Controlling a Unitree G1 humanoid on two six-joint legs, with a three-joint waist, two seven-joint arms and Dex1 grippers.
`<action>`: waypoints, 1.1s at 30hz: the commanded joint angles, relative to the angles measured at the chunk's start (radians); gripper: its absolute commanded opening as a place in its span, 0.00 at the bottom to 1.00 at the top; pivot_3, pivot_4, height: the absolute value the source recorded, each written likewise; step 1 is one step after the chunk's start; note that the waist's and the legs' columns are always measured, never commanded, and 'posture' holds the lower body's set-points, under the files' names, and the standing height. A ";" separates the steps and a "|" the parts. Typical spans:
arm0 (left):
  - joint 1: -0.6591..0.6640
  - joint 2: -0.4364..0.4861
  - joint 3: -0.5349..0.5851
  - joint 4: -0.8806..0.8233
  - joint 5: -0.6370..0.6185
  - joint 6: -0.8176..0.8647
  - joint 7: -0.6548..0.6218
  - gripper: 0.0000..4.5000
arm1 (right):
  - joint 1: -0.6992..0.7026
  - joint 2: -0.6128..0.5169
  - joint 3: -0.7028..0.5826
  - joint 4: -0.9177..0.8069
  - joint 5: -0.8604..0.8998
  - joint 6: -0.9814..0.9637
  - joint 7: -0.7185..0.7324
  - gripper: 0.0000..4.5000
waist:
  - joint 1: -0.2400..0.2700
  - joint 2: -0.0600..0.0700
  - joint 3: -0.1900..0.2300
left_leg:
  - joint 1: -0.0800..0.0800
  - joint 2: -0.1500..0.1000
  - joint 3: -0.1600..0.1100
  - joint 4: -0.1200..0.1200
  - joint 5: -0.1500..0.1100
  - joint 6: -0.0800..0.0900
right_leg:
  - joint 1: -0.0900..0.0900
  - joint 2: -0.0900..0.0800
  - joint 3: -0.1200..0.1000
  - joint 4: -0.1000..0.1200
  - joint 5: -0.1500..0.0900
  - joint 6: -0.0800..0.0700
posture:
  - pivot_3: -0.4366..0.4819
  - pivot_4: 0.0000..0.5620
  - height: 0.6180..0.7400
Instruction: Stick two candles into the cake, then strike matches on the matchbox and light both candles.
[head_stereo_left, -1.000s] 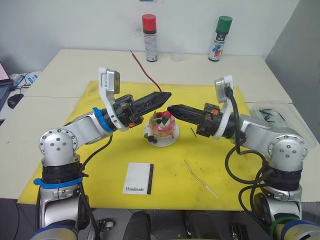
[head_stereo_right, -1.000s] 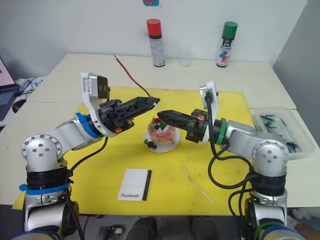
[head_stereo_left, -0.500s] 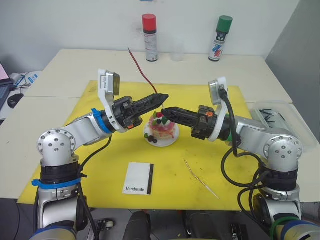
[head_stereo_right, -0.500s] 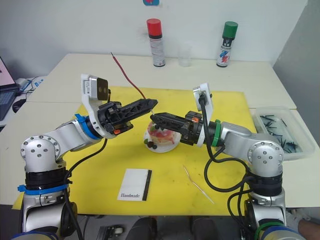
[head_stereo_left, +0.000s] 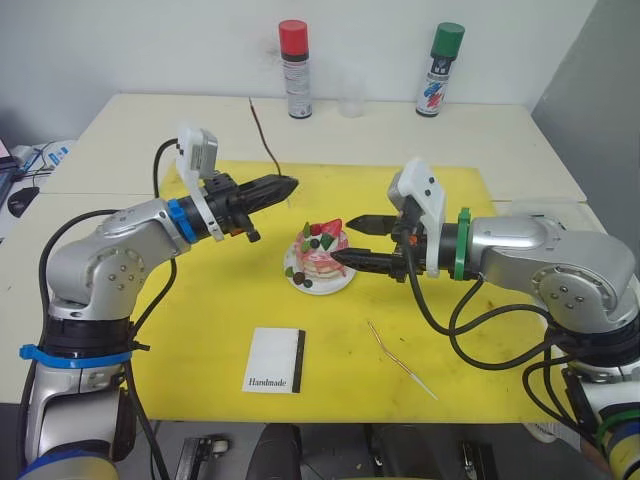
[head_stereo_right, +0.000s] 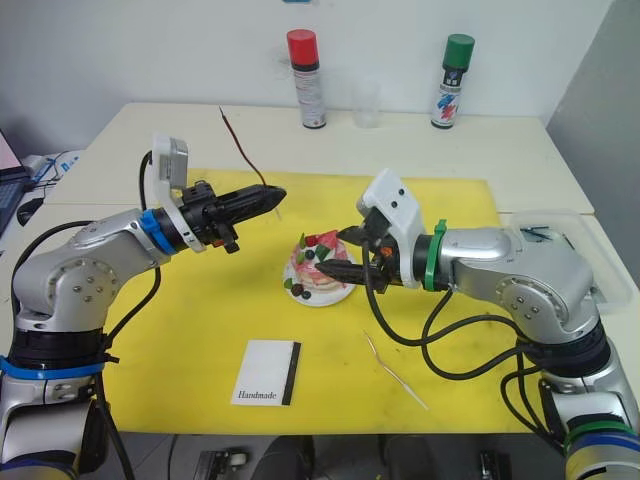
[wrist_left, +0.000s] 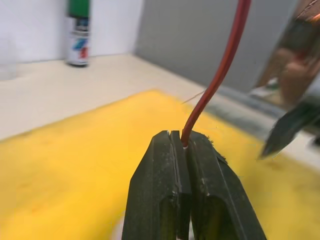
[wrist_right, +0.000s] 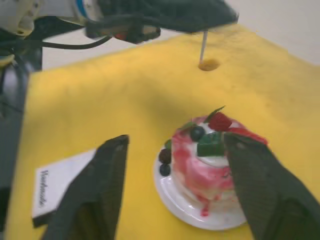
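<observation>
The left gripper (head_stereo_left: 285, 185), up-left of the small round pink cake (head_stereo_left: 320, 256), pinches the thin reddish candle (head_stereo_left: 264, 136). The right gripper (head_stereo_left: 353, 242) is open beside the cake; closing could crush its frosting or tip it.

Red candle (wrist_left: 220, 70) runs off the frame's edge; right background blurred.

White matchbox (head_stereo_left: 275, 359), lower centre of the head view, printed with "Handmade" in black script; no other text can be read.
</observation>
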 joint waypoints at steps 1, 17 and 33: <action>0.023 -0.010 -0.022 0.011 0.115 -0.128 -0.069 0.00 | -0.032 -0.003 0.058 -0.031 -0.098 -0.027 0.017 0.99 | 0.003 0.000 0.000 | -0.001 0.000 0.000 0.000 0.000 0.000 | 0.000 0.000 -0.001 0.000 0.000 -0.001 | 0.48 0.27 0.94; 0.013 -0.141 -0.051 0.037 0.188 -0.120 -0.125 0.00 | -0.011 0.037 0.057 -0.035 -0.232 -0.005 0.038 0.99 | 0.006 0.000 0.000 | -0.005 0.000 -0.007 0.003 0.000 0.000 | 0.000 -0.001 -0.007 0.001 0.000 0.000 | 0.48 0.27 0.94; 0.023 -0.203 -0.063 0.082 0.269 -0.159 -0.156 0.00 | 0.000 0.060 0.037 -0.050 -0.258 0.017 0.045 0.99 | 0.006 0.000 0.000 | -0.005 0.000 -0.015 0.004 0.000 0.000 | 0.003 -0.001 -0.015 0.001 0.000 -0.002 | 0.48 0.27 0.94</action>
